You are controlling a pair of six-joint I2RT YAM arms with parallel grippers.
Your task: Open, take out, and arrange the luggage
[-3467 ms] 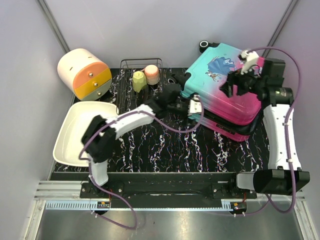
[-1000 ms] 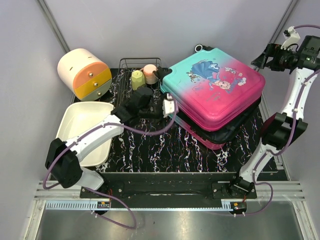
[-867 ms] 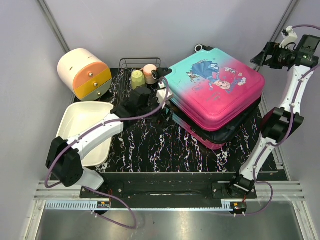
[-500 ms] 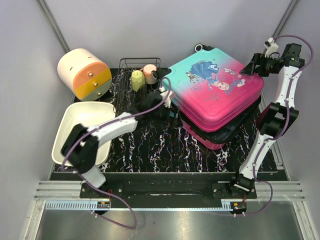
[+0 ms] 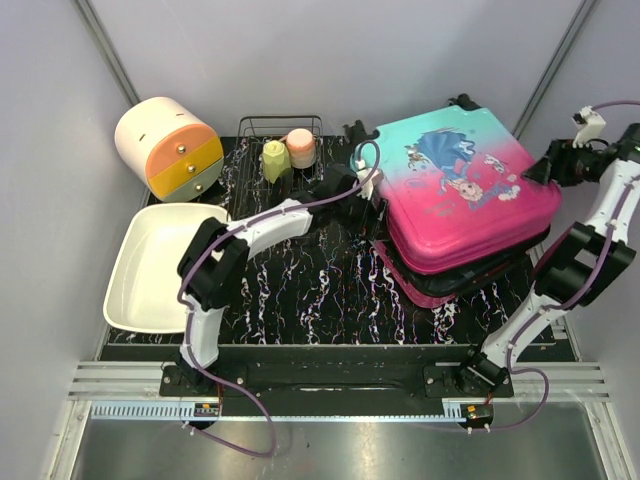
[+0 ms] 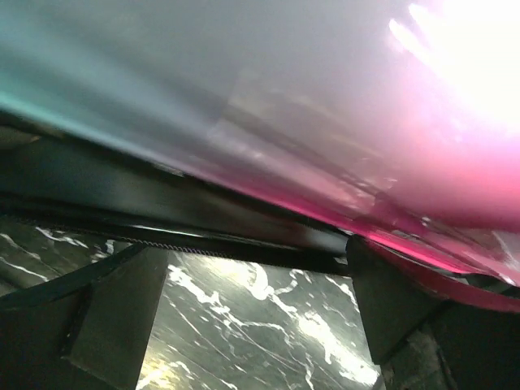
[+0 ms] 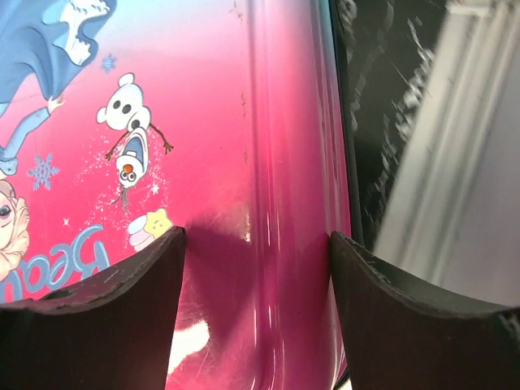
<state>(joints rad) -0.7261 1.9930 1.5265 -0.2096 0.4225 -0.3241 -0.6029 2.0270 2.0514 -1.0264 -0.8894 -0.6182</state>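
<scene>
Pink-to-teal hard-shell suitcase (image 5: pixel 455 205) sits ajar at the black marbled counter's (image 5: pixel 320 295) far right corner. Left jaws gape empty under its lid (image 7: pixel 203 122); right jaws, part-open, grip the lid's right edge. Opening seems underway: next, lift the lid fully

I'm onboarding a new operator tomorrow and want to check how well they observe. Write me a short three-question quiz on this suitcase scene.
1. True or false: the luggage lies fully shut.
2. What stands at the far left corner of the table? A: a round drawer box. B: a kettle. C: a laptop.
3. Fill in: the left gripper, at the luggage's left edge, has its jaws ____.

Key: 1 false, because its top half sits raised and skewed, with a dark gap showing above the bottom half. 2 A. 3 open.
</scene>
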